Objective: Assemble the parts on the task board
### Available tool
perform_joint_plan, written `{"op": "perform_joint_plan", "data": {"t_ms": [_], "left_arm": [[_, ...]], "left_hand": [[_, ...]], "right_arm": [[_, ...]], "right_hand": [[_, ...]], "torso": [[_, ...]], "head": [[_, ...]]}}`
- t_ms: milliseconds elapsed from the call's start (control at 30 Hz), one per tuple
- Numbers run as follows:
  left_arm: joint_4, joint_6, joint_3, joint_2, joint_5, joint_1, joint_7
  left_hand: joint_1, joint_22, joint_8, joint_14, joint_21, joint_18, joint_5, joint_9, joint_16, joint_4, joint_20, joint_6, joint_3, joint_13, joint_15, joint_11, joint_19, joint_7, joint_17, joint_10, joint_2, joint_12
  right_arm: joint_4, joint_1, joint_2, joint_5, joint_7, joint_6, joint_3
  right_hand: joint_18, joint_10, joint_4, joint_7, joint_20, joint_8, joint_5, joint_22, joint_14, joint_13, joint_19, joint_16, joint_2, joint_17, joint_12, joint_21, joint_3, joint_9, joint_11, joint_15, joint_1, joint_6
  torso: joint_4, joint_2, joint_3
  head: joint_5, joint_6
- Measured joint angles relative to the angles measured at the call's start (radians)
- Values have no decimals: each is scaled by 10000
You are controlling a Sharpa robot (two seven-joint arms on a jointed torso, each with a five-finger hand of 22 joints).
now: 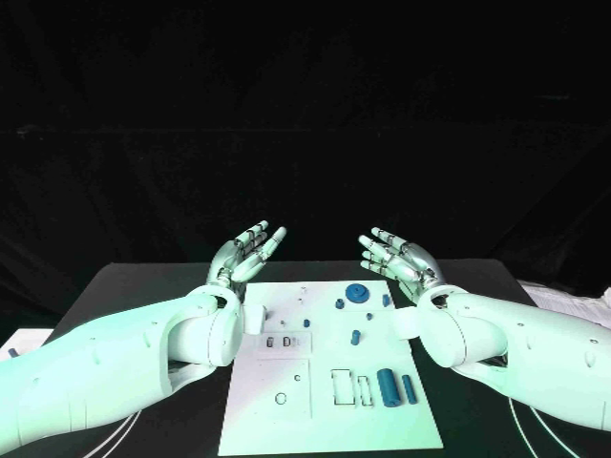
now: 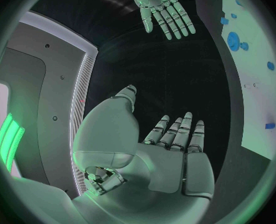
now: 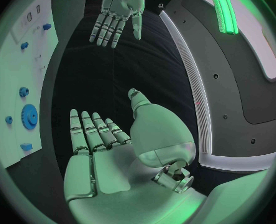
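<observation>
- The left hand (image 1: 245, 250) has its fingers (image 1: 264, 237) stretched out and apart, released, holding nothing; it hangs above the far edge of the task board (image 1: 271, 410), palm turned inward.
- The right hand (image 1: 399, 258) mirrors it: fingers (image 1: 380, 244) spread and empty, raised over the board's far right corner, well apart from the left hand.
- The left wrist view shows the left palm (image 2: 175, 159) bare from behind, with the right hand (image 2: 162, 7) open across the gap.
- The right wrist view shows the toothed rim of a blue gear (image 3: 30, 117) on the board, a detail too small to make out from the head camera.
- From the head camera, two blue cylinders (image 1: 398, 388) lie side by side near the board's right edge, with smaller blue parts (image 1: 355, 336) farther back.
- The board lies flat in the middle of the black table (image 1: 140, 286).
</observation>
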Motion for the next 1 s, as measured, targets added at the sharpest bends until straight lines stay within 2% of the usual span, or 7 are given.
{"op": "perform_joint_plan", "data": {"t_ms": [267, 367, 433, 500, 600, 833, 1000], "left_arm": [[-12, 265, -1, 0, -87, 2, 2], [125, 402, -1, -327, -113, 16, 33], [132, 472, 4, -672, -116, 27, 66], [198, 527, 5, -815, -116, 33, 88], [529, 710, 5, -997, -121, 44, 96], [1272, 1268, 4, -1714, -286, 158, 35], [1901, 1644, 37, -2075, -397, 233, -77]], "left_hand": [[597, 183, 183, 1432, 337, 9, 20, 109, 304, -29, 66, 1010, 52, 113, 69, 153, 754, 48, 186, 1199, 178, 191], [953, 681, 465, 3580, 1281, 29, 20, 244, 858, -62, 58, 2368, 85, 246, 2, 177, 3124, 141, 438, 2919, 308, 479], [1181, 993, 706, 4543, 1974, 323, -24, 350, 1172, -124, 23, 3555, 72, 383, -214, 24, 4686, 273, 539, 4730, 368, 823], [1333, 1155, 911, 5299, 2406, 549, -46, 430, 1417, -241, -13, 4645, 30, 435, -443, -125, 5558, 434, 608, 5850, 425, 1061], [1598, 1322, 1034, 6364, 2902, 555, -46, 464, 1710, -431, -200, 5730, -24, 414, -749, -368, 6564, 695, 750, 6661, 533, 1124], [1923, 1451, 1082, 7595, 3366, 553, -46, 382, 1817, -644, -598, 6575, -96, 404, -1134, -706, 7639, 785, 1091, 7783, 620, 1184], [1962, 1494, 1027, 7805, 3481, 552, -46, 353, 1811, -679, -703, 6685, -131, 404, -1240, -773, 7982, 753, 1254, 8018, 660, 1108]], "right_arm": [[-213, 34, 42, -643, -522, 1378, -22], [-439, 109, -69, -1438, -570, 1479, -38], [-624, 182, -257, -2207, -565, 1357, 5], [-661, 227, -312, -2799, -561, 1233, 24], [-609, 315, -324, -3701, -561, 1058, 28], [-600, 788, -610, -5928, -784, 737, 85], [-522, 1025, -779, -8414, -1349, 764, 167]], "right_hand": [[419, 2309, -854, 112, 47, 213, -260, 261, 2447, 152, 1781, 333, -28, 151, 306, 644, 176, 142, -52, -120, 1116, 1663], [566, 3438, -1211, 190, 34, 322, -398, 363, 3580, 196, 2558, 492, -56, 197, 448, 960, 301, 210, -178, -280, 1464, 2658], [700, 4084, -1436, 268, 7, 404, -483, 415, 4226, 201, 3012, 577, -79, 209, 483, 1154, 405, 243, -276, -389, 1635, 3342], [700, 4632, -1611, 360, -37, 435, -508, 448, 4778, 211, 3399, 614, -116, 223, 484, 1315, 556, 273, -369, -502, 1754, 3994], [788, 5370, -1893, 510, -145, 475, -543, 485, 5551, 213, 3936, 652, -145, 231, 484, 1547, 838, 298, -496, -674, 1823, 4954], [853, 6644, -2482, 796, -549, 475, -643, 669, 7048, 227, 5047, 836, -250, 310, 483, 2179, 1518, 341, -791, -1096, 1923, 6393], [854, 7485, -2782, 608, -967, 540, -823, 1032, 8196, 243, 5866, 1107, -481, 489, 479, 2963, 1843, 364, -1082, -1480, 1868, 7149]], "torso": [[0, -1, 0], [5, 30, 1], [12, 82, 0], [13, 143, -3], [19, 267, 0], [47, 660, 1], [104, 982, -12]], "head": [[1, -1], [-63, -38], [-118, -76], [-144, -79], [-174, -3], [-326, 136], [-435, 217]]}}
